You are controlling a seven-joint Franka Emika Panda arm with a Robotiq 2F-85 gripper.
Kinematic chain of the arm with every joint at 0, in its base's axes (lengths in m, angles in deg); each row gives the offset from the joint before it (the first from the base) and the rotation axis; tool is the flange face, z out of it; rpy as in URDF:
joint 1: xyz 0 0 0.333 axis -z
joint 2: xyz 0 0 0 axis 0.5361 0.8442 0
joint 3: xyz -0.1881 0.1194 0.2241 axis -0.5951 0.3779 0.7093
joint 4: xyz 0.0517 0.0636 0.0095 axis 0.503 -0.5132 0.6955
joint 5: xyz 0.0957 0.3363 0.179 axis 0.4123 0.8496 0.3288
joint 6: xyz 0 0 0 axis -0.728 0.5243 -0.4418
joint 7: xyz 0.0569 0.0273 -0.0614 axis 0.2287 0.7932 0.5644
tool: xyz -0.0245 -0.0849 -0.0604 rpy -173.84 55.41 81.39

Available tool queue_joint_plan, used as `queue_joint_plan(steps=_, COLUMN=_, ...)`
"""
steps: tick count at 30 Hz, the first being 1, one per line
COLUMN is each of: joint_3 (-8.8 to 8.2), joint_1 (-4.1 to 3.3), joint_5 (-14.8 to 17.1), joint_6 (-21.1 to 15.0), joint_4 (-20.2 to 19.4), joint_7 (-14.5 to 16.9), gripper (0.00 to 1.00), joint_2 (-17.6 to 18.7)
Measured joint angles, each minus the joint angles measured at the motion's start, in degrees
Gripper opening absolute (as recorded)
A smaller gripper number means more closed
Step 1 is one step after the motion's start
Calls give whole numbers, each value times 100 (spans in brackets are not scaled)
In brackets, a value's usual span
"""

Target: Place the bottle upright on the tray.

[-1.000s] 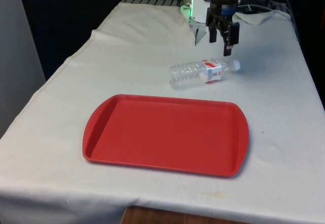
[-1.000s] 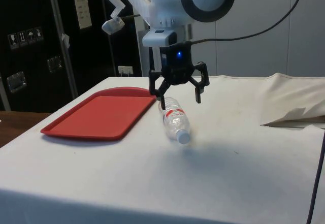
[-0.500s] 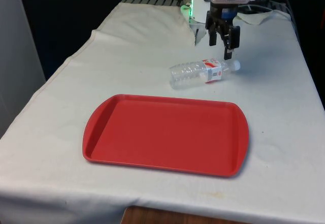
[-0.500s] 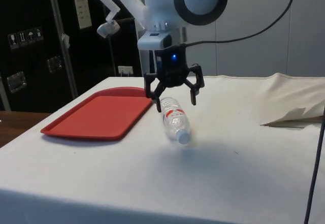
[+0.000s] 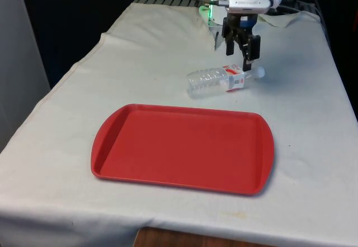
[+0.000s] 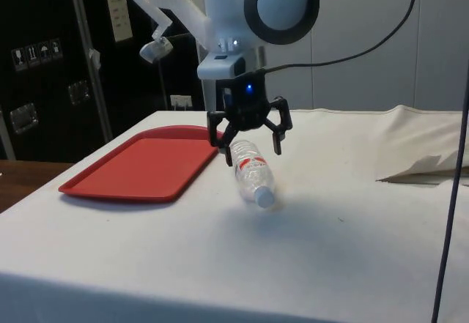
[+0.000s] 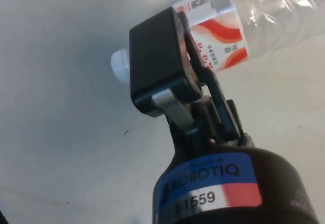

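I see the gripper [image 6: 249, 138] spread open, hanging just above the bottle [image 6: 253, 174], its fingers [image 5: 246, 52] pointing down over the neck end and gripping nothing. The bottle [image 5: 222, 79] lies on its side on the cloth [image 5: 140, 68], clear plastic with a red and white label [image 7: 216, 28] and a white cap [image 7: 119, 66]. In the front view the cap points to the front view's right. The tray [image 5: 182, 147] sits flat on the cloth, just beside the bottle on its near side in the front view, and not touching it.
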Motion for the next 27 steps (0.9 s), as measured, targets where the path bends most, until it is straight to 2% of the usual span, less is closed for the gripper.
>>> queue_joint_plan(steps=11, joint_3=-143, joint_1=11, joint_5=0, joint_6=-34, joint_4=52, joint_7=315, gripper=100, joint_2=109)
queue_joint_plan(steps=19, joint_3=-155, joint_1=11, joint_5=-6, joint_6=-74, joint_4=74, joint_7=458, gripper=100, joint_2=143)
queue_joint_plan(steps=23, joint_3=-149, joint_1=0, joint_5=-80, joint_6=-92, joint_4=69, joint_7=447, gripper=100, joint_2=132)
queue_joint_plan(steps=27, joint_3=-103, joint_1=-34, joint_5=-315, joint_6=-97, joint_4=46, joint_7=241, gripper=100, joint_2=103)
